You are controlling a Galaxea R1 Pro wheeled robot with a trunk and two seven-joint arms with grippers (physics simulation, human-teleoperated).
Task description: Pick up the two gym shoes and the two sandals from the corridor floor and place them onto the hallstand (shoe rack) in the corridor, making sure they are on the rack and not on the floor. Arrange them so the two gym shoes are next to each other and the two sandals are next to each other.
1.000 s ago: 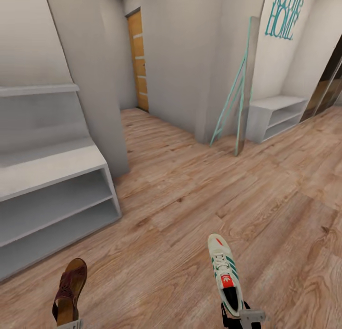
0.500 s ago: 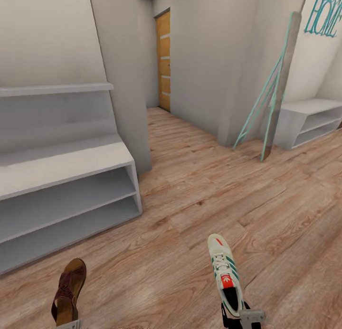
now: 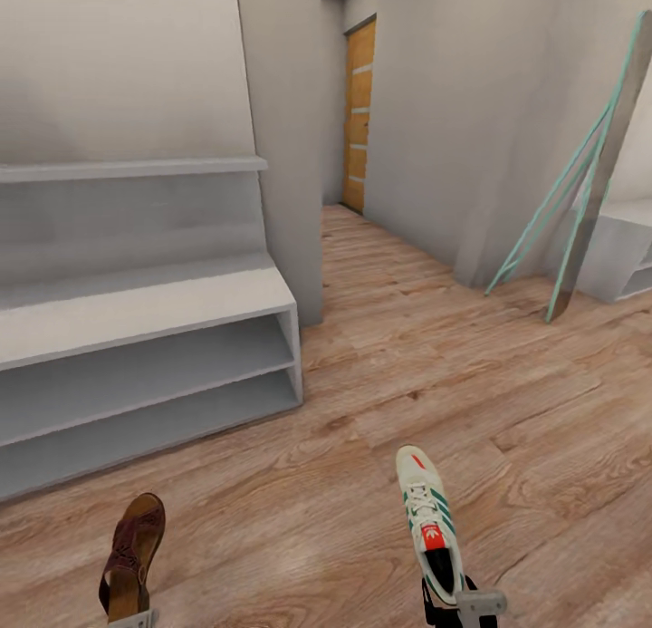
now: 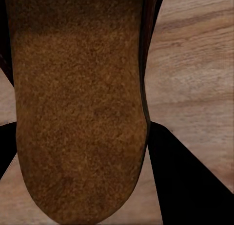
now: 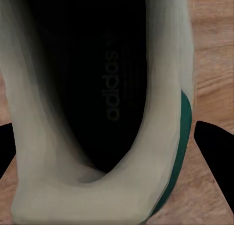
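Left hand (image 3: 136,621) is gripping one sandal (image 3: 134,555) by the heel end, toe pointing forward; left wrist view is showing the tan sole (image 4: 78,108) between the dark fingers (image 4: 190,181), closed on it. Right hand (image 3: 464,610) is clamping one gym shoe (image 3: 428,533) at the heel collar, toe forward; right wrist view is looking straight into the dark insole (image 5: 105,84), fingers closed on the heel rim. Both shoes are hanging above the corridor floor (image 3: 407,383), not resting on it.

Risks from here, as I'm judging them:
- Both grips are sitting on the very back of the shoes, with long overhang in front — a bump on a shelf edge could be levering them loose.
- Heel collar is soft, so the gym shoe could be sagging or twisting in the grip.
- Toes are leading, so they're hitting the rack first if the approach comes in low.

Hallstand (image 3: 145,306) is standing ahead to the left, near but not within reach yet, I think. Its tabletop and the two open shelves underneath are looking empty in what's visible — left part is cut off, so I can't tell about the other two shoes.
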